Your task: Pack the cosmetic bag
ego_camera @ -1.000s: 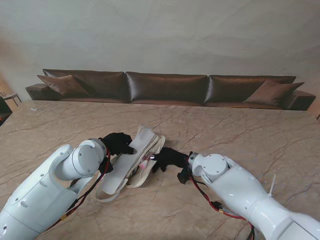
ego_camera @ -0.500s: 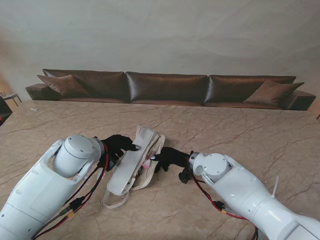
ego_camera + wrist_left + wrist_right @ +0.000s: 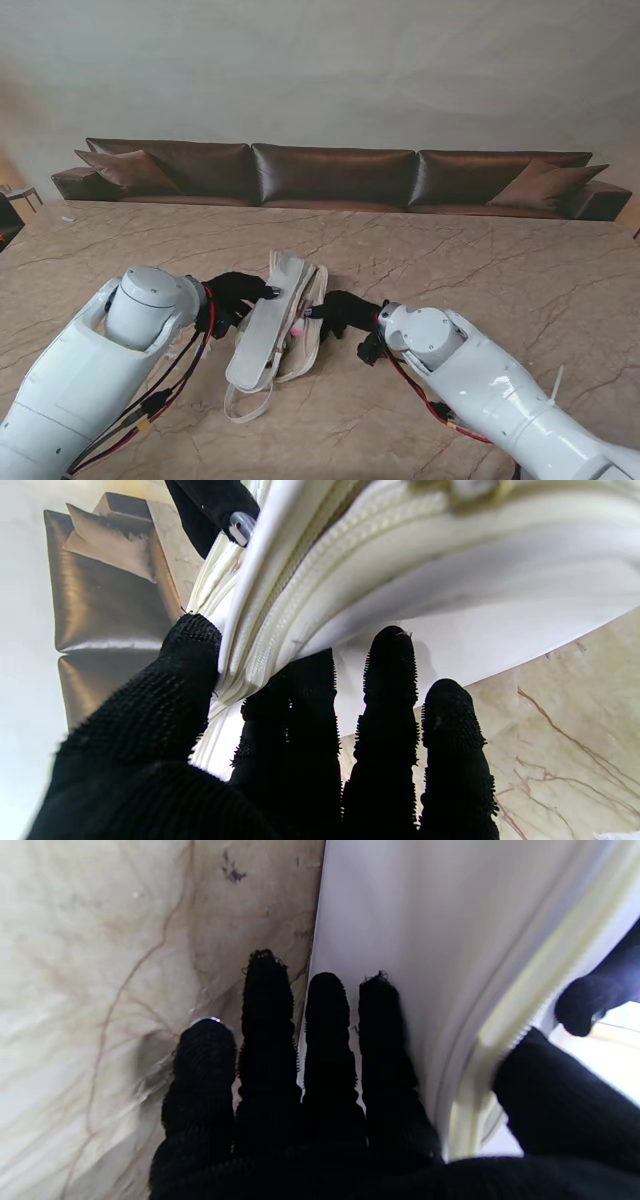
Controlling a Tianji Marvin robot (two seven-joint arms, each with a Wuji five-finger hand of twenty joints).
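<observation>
- Cosmetics bag (image 3: 276, 322): smooth, matt cream cloth showing a ribbed zip (image 3: 300, 600).
- Left hand (image 3: 232, 295) and right hand (image 3: 342, 312): wearing black, nubbly knit gloves.
- Table (image 3: 480, 270): glossy veined marble.
- Sofa (image 3: 330, 175): gleaming brown leather.
- Arm shells (image 3: 70, 370): shining white plastic.

Right hand (image 3: 320, 1100) grips the white cosmetics bag (image 3: 425, 930): thumb inside its zipper rim, fingers (image 3: 380, 1040) against its outer wall.

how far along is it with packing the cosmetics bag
Late, as far as I can tell. The white bag lies unzipped on the table, something small and pink showing in the opening. Both hands grip its edges, left hand and right hand. Zipping it closed remains.
</observation>
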